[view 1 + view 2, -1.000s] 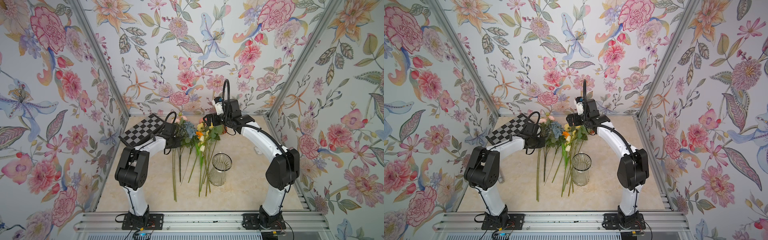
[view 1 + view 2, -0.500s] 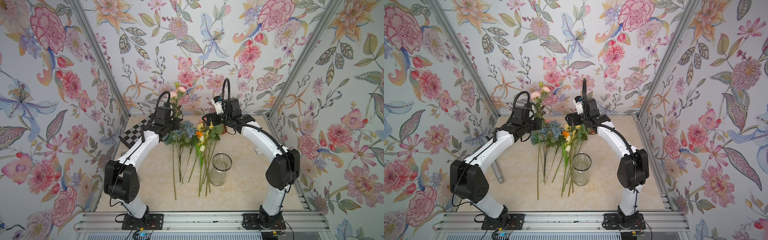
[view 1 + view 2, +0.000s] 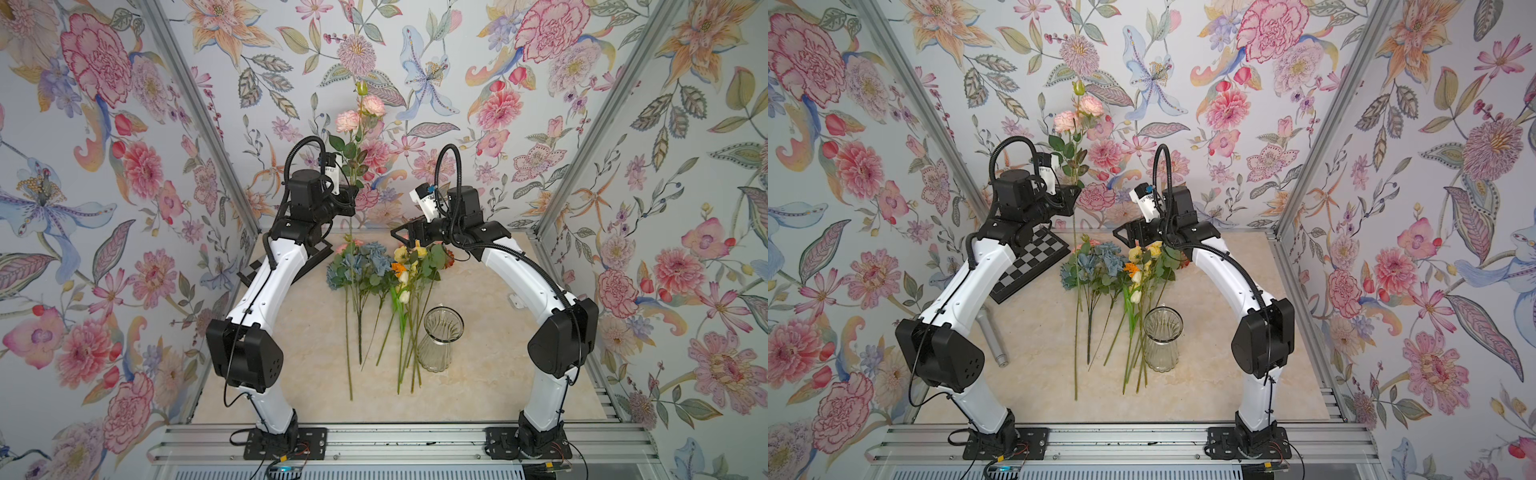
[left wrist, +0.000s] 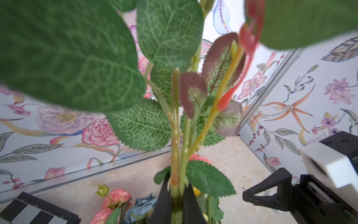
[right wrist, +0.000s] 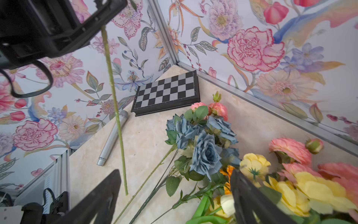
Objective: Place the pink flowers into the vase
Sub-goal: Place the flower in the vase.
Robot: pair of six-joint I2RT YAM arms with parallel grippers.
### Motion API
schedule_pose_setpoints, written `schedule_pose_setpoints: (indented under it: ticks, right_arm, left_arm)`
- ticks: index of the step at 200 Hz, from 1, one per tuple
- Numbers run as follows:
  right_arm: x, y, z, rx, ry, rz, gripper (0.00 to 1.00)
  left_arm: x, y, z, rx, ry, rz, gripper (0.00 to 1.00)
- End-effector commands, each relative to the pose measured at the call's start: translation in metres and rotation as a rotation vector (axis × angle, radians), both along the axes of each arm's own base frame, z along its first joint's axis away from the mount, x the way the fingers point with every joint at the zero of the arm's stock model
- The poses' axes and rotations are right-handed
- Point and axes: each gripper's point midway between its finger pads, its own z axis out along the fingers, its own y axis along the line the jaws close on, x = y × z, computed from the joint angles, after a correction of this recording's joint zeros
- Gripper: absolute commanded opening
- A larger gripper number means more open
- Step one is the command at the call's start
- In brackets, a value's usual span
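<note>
Tightly closed, left fingers (image 4: 167, 195) pinching pink flowers (image 3: 347, 121)

I list, on beige marbled tabletop (image 3: 478, 395): clear ribbed glass vase (image 3: 440, 340), dusty-blue bunch (image 3: 365, 264), yellow-orange stems (image 3: 405, 274), salmon-pink sprays (image 5: 290, 148), chequered board (image 3: 1030, 266), silver tube (image 3: 991, 338).

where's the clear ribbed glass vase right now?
In both top views the clear ribbed glass vase stands upright on the beige tabletop, on the robot's right side, right beside the lower stems of the lying yellow-and-orange flower bunch.
</note>
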Motion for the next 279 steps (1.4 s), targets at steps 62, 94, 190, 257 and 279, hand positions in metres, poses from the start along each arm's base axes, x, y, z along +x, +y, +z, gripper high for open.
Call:
schedule_pose_setpoints:
  ticks: [62, 94, 190, 257, 279]
  right_arm:
    - [-0.018, 0.058, 0.060, 0.134, -0.114, 0.218, 0.67]
    - [-0.011, 0.065, 0.067, 0.149, -0.137, 0.217, 0.64]
    - [-0.003, 0.079, 0.075, 0.161, -0.179, 0.203, 0.19]
    - [0.003, 0.069, 0.088, 0.174, -0.176, 0.133, 0.00]
    - [0.009, 0.061, 0.096, 0.181, -0.180, 0.095, 0.00]
  left_arm:
    - [-0.037, -0.046, 0.058, -0.236, -0.209, -0.429, 0.00]
    - [-0.051, -0.045, 0.072, -0.308, -0.243, -0.495, 0.00]
    - [-0.067, -0.041, 0.080, -0.353, -0.253, -0.562, 0.00]
    - [-0.061, -0.028, 0.076, -0.361, -0.225, -0.519, 0.02]
    - [-0.059, -0.021, 0.077, -0.364, -0.219, -0.490, 0.20]
